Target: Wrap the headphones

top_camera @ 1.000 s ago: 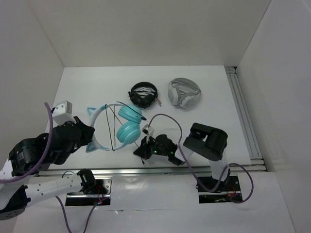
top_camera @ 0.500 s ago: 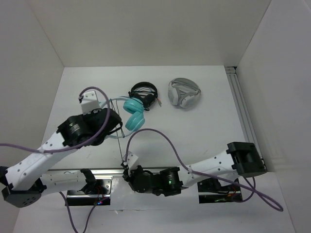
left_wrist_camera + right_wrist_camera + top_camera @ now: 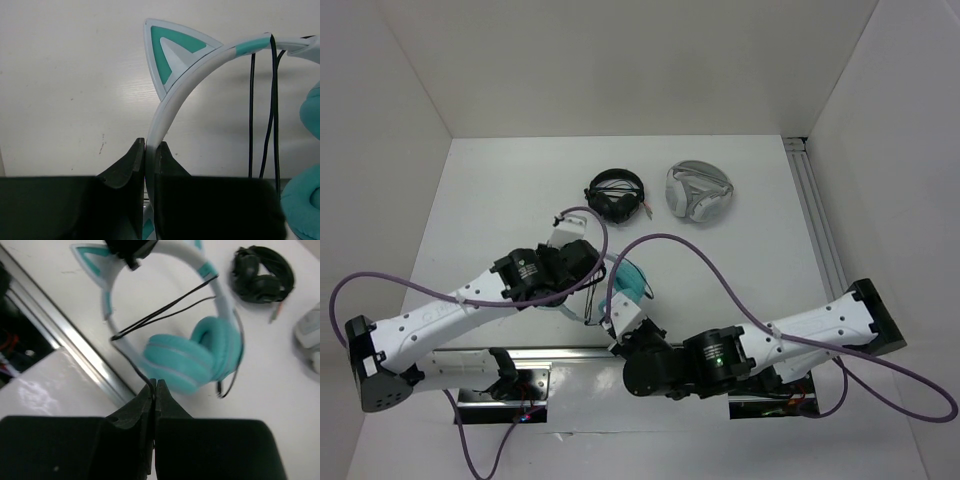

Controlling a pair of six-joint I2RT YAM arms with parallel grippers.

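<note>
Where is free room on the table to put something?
Bare table lies left of the black headphones and right of the white-grey headphones, up to the rail. The near centre is crowded: the left claw and right claw hold the teal headphones there.

Robot lab test cell. Plain white walls [image 3: 620, 70] box in a white table [image 3: 490, 190] on three sides. Two robot arms, the left arm [image 3: 460, 305] and the right arm [image 3: 810, 325], are mounted at the near edge. A dark mounting plate [image 3: 535, 390] with exposed wiring sits below. Loose purple cables [image 3: 690, 255] loop over the arms. An aluminium rail [image 3: 520, 353] runs along the near edge, and a slotted rail [image 3: 817, 225] runs down the right side. The only props are teal headphones [image 3: 632, 279], black headphones [image 3: 616, 195] and white headphones [image 3: 699, 192]. Flat, even lighting.
</note>
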